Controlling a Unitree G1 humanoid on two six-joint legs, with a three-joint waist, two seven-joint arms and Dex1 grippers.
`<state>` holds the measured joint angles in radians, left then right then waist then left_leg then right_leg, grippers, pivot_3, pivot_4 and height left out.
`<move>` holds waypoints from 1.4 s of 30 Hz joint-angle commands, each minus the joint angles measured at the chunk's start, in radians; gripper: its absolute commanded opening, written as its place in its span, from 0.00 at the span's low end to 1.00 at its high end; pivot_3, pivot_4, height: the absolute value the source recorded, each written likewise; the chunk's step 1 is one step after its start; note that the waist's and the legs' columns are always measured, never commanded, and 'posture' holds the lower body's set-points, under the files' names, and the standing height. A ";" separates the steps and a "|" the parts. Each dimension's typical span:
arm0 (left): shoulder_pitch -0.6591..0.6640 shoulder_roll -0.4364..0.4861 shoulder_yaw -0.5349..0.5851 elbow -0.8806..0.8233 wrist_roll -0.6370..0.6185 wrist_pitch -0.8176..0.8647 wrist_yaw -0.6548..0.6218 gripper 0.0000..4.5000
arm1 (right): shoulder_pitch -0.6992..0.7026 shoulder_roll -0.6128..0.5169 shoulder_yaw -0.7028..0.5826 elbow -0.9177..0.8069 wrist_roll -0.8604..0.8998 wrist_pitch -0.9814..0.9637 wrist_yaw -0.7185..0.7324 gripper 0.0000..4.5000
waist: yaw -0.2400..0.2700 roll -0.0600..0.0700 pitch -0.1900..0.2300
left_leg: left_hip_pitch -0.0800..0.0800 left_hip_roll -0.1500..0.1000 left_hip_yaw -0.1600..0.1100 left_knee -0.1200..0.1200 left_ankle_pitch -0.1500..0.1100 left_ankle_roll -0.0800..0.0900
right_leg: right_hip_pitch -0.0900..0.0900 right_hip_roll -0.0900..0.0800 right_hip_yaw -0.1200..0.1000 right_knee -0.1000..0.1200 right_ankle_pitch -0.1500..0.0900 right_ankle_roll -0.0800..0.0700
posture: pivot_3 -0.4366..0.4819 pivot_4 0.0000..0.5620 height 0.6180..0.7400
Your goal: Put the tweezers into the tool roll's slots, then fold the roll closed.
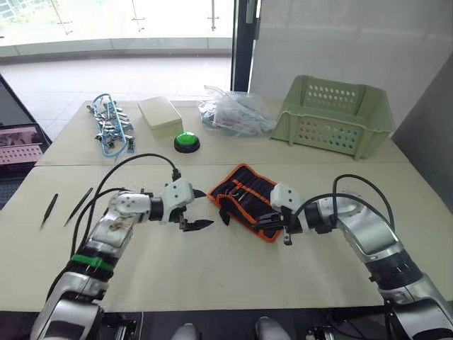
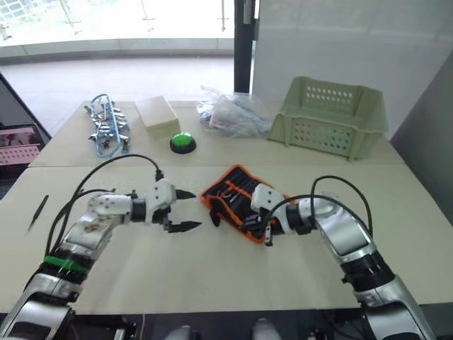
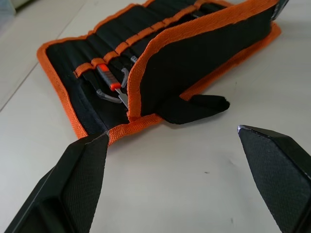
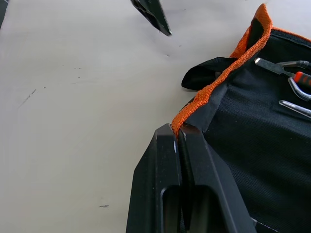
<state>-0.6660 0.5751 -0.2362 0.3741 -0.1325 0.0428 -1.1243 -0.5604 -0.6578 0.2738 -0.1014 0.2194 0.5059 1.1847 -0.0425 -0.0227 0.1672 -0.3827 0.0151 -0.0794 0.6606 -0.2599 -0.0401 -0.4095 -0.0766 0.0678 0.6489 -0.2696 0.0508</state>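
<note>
You had the task only partly done: the tool roll lay mid-tabletop, one flap lifted, some tools visible in its slots, while two tweezers lay loose near the tabletop's left edge. Your right gripper was clamped on the roll's orange edging. Your left gripper hung wide open and empty, just beside the roll's strap.
</note>
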 commanded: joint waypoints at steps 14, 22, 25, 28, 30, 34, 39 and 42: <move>-0.268 -0.159 -0.025 0.378 0.099 -0.254 -0.156 0.74 | 0.055 -0.014 -0.020 -0.097 -0.006 -0.001 -0.076 0.00 | -0.001 0.000 0.000 | -0.002 -0.001 -0.001 0.002 0.000 0.000 | 0.000 0.000 0.000 0.000 0.000 0.001 | 0.48 0.27 1.00; -0.255 -0.150 0.008 0.356 0.077 -0.251 -0.203 0.13 | 0.043 -0.012 -0.016 -0.094 -0.014 0.011 -0.094 0.00 | -0.002 0.000 0.000 | -0.002 -0.001 -0.001 0.002 0.000 0.000 | 0.000 0.000 0.000 0.001 0.000 0.001 | 0.48 0.27 1.00; -0.228 -0.122 0.017 0.305 0.058 -0.242 -0.238 0.01 | 0.043 -0.011 -0.014 -0.101 -0.013 0.019 -0.100 0.00 | -0.003 0.000 0.000 | -0.002 -0.001 -0.001 0.002 0.000 0.000 | 0.000 0.000 0.000 0.001 0.000 0.001 | 0.48 0.27 1.00; -0.187 -0.087 0.022 0.242 0.049 -0.242 -0.267 0.01 | 0.049 -0.008 -0.010 -0.124 -0.007 0.038 -0.111 0.00 | -0.005 0.000 0.000 | -0.001 -0.001 -0.001 0.002 0.000 0.000 | 0.000 0.000 0.000 0.001 0.000 0.001 | 0.48 0.27 1.00; -0.142 -0.059 0.007 0.190 0.060 -0.271 -0.283 0.01 | 0.064 0.004 -0.005 -0.157 0.012 0.086 -0.125 0.00 | -0.005 0.000 0.000 | -0.001 -0.001 -0.001 0.002 0.000 0.000 | -0.001 0.000 0.000 0.001 0.000 0.001 | 0.48 0.27 1.00; -0.070 -0.029 -0.032 0.142 0.122 -0.410 -0.256 0.01 | 0.106 0.036 0.021 -0.206 0.024 0.175 -0.170 0.00 | -0.001 0.000 0.000 | -0.001 -0.001 -0.001 0.002 0.000 0.000 | -0.001 0.000 0.000 0.002 0.000 0.001 | 0.48 0.27 1.00; -0.032 -0.033 -0.077 0.151 0.195 -0.539 -0.204 0.01 | 0.159 0.085 0.047 -0.206 0.021 0.239 -0.224 0.00 | 0.004 0.000 0.000 | -0.002 -0.001 -0.001 0.004 0.000 0.000 | 0.000 -0.001 0.000 0.003 0.000 0.001 | 0.48 0.27 1.00; -0.027 -0.030 -0.099 0.175 0.229 -0.601 -0.184 0.00 | 0.176 0.088 0.033 -0.222 0.060 0.289 -0.221 0.19 | 0.005 0.000 0.000 | -0.001 -0.001 -0.001 0.004 0.000 0.000 | 0.000 -0.001 0.000 0.006 0.000 0.001 | 0.48 0.27 1.00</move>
<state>-0.6950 0.5437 -0.3090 0.5476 0.0751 -0.5192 -1.3132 -0.3920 -0.5692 0.3272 -0.2897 0.2433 0.7651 0.9590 -0.0377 -0.0227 0.1670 -0.3832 0.0138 -0.0806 0.6651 -0.2599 -0.0399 -0.4096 -0.0774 0.0675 0.6555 -0.2692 0.0519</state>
